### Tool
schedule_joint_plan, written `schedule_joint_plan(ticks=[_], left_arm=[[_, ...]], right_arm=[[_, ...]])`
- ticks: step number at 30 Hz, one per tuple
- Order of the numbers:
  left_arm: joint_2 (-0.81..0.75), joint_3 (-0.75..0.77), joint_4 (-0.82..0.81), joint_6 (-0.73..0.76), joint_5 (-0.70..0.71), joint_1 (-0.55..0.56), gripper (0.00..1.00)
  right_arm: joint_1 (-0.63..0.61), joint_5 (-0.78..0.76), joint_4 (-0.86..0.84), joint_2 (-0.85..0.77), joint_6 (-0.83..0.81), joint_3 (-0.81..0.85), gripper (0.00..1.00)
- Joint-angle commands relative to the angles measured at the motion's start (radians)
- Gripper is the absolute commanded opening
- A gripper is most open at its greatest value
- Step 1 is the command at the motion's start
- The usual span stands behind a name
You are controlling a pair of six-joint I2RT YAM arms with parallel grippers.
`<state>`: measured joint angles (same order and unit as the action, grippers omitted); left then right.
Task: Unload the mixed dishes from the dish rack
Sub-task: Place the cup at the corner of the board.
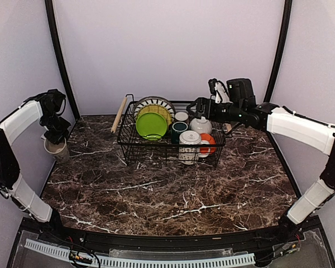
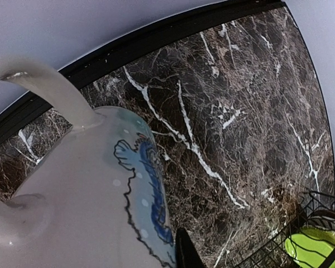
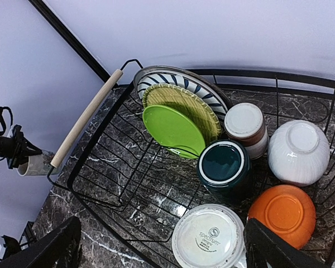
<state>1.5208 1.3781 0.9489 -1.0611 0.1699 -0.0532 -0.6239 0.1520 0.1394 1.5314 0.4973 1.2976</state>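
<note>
Nine o'clock: left gripper (image 1: 56,137) clamps one mug (image 1: 57,149) — right gripper (image 1: 197,106) spread wide over dish rack (image 1: 156,152): three plates (image 3: 181,109), five upturned vessels (image 3: 223,164).

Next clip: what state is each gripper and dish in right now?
dish rack, partly loaded
left gripper, shut on pale mug
pale mug, held outside the rack, far left
right gripper, open above the rack
lime-green plate, on edge in the rack
orange bowl, upside down in the rack

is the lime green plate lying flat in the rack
No, the lime-green plate stands on edge in the dish rack, in front of the yellow plate.
</note>
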Motion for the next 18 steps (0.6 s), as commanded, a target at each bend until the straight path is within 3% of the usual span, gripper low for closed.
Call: schedule_joint_plan(ticks=[1,18], left_arm=[[0.046,0.06,-0.038,-0.06,-0.002,-0.053,0.01],[0.322,0.22,-0.059,-0.149,-0.115,-0.107,0.01]], right_arm=[[-0.008,-0.034,0.014,-0.022,-0.016,0.02,0.99],[-0.027,-0.043,0.022,0.014,-0.01,0.036,0.99]])
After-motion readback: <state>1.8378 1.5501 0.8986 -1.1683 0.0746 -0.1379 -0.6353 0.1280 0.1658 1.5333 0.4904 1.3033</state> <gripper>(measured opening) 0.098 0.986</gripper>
